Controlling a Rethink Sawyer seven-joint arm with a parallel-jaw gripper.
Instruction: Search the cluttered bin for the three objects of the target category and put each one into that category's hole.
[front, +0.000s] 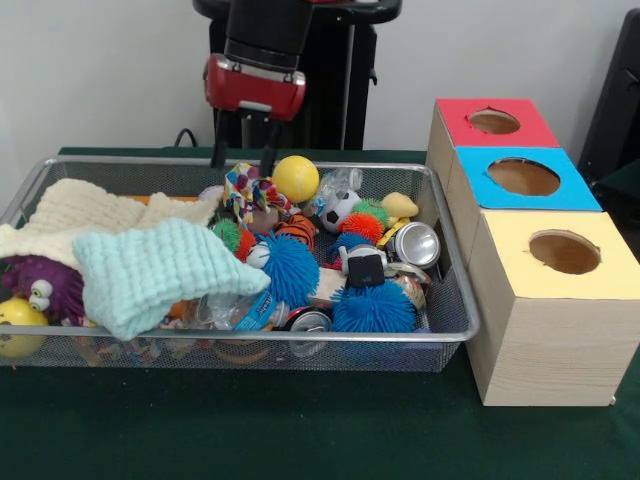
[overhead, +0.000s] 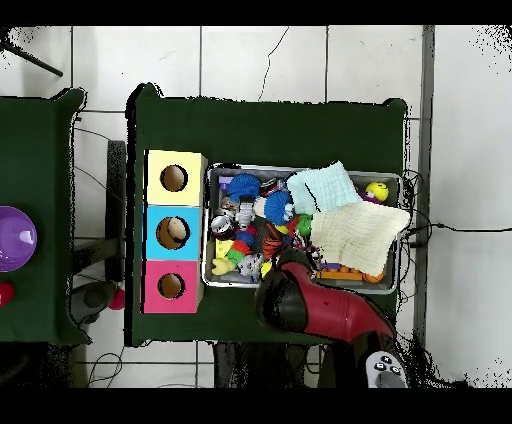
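Two dark fingers (front: 219, 140) of your tool (front: 243, 145) hang spread apart at the bin's far rim, nothing between them. The tips stand just above a patterned cloth toy (front: 243, 190), with the yellow ball (front: 295, 178) just beside it. The overhead view hides the tool under the red arm (overhead: 325, 310), which covers the bin's edge nearest the base.

The wire bin (front: 452, 300) sits on the green worktop (front: 300, 430). Within it you have a cream cloth (front: 80, 212) and a mint cloth (front: 150, 270) over one end. Beyond those lie a purple toy (front: 45, 285) and a yellow toy (front: 18, 325) at the end wall. The other half holds two blue spiky balls (front: 290, 268), a small football (front: 340, 210), an orange spiky ball (front: 362, 226), cans (front: 416, 243) and a clear bottle (front: 225, 305), all heaped and touching.

Three boxes stand in a row just beside the bin's end: red (front: 495, 120), blue (front: 525, 178), yellow (front: 560, 255). Each has one round hole on top. Overhead, something pale shows inside the blue box's hole (overhead: 173, 233). Which category is the target cannot be told.
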